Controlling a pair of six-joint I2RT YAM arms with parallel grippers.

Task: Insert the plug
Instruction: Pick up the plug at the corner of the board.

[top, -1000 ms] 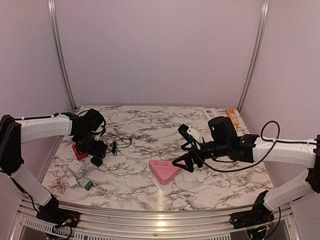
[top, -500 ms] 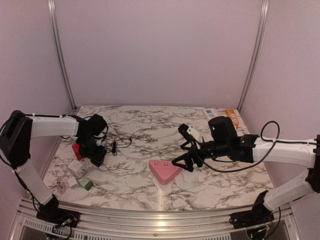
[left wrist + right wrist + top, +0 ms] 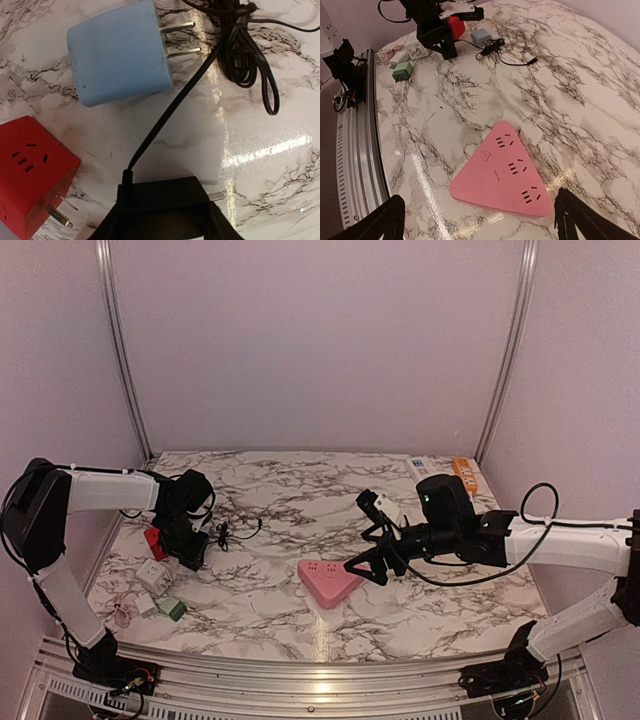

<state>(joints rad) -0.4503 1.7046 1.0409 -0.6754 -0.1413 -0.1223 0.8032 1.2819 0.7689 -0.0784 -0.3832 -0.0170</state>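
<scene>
The top camera sat high behind both arms and looked down over the whole marble table [image 3: 260, 610]. The left wrist camera looked straight down, very close, at a blue plug [image 3: 117, 52] and a red cube socket [image 3: 30, 175]. The right wrist camera looked slanting across the table from farther back, over the pink power strip [image 3: 502, 172]. All three saw the red cube socket.

Marble table [image 3: 300, 485], plain pale walls [image 3: 320, 340]
</scene>
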